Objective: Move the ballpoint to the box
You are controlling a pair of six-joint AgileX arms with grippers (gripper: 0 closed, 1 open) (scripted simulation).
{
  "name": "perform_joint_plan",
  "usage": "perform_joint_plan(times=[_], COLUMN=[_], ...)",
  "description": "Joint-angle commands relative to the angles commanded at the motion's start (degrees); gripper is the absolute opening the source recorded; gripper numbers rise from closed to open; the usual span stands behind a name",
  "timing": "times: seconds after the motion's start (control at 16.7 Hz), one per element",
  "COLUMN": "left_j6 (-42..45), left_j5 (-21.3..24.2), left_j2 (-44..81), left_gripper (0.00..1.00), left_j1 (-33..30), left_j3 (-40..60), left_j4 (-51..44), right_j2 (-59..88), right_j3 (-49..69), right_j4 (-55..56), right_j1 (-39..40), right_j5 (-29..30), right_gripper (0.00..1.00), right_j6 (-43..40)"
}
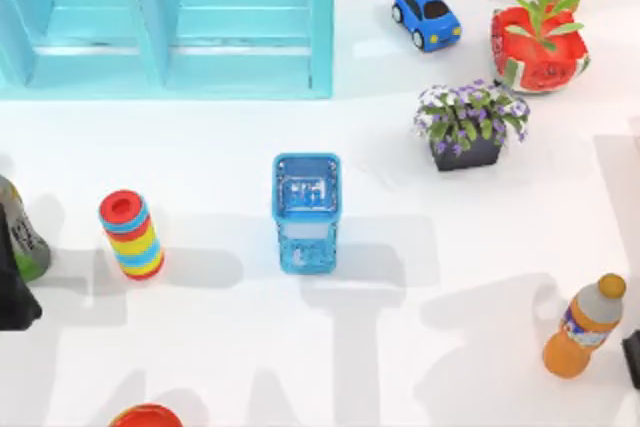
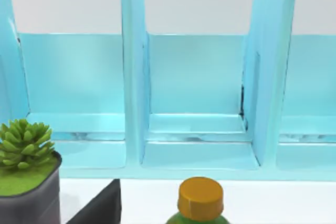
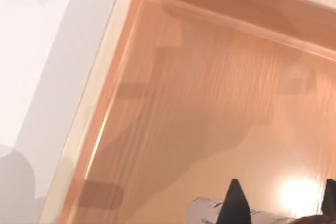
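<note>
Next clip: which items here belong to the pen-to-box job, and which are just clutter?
Part of the job:
- ballpoint, silvery barrel seen inside the box
- wooden box
- right pincer, over the box floor

Just lying about:
- blue shelf rack
- toy car
- watermelon planter
- purple flower pot
- blue basket
- striped cylinder
- orange bottle
- green bottle
- succulent

Right gripper: two dark fingertips apart, a silvery-grey barrel lying between them. In the top view the left arm sits at the table's left edge, right arm at its right edge
</note>
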Motion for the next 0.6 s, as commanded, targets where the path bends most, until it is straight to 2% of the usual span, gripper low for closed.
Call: perform_joint_plan(times=[0.6], left_j6=[0.00], left_j5=[0.00], left_j2=[0.00], left_gripper=[1.00], left_j1=[0.00], left_j3=[0.00], left_j4=[0.00], right_j2=[0.00], right_j3=[0.00], right_j4=[0.00], right_j1=[0.00], right_j5=[0.00], right_gripper=[0.75], right_j6=[0.00])
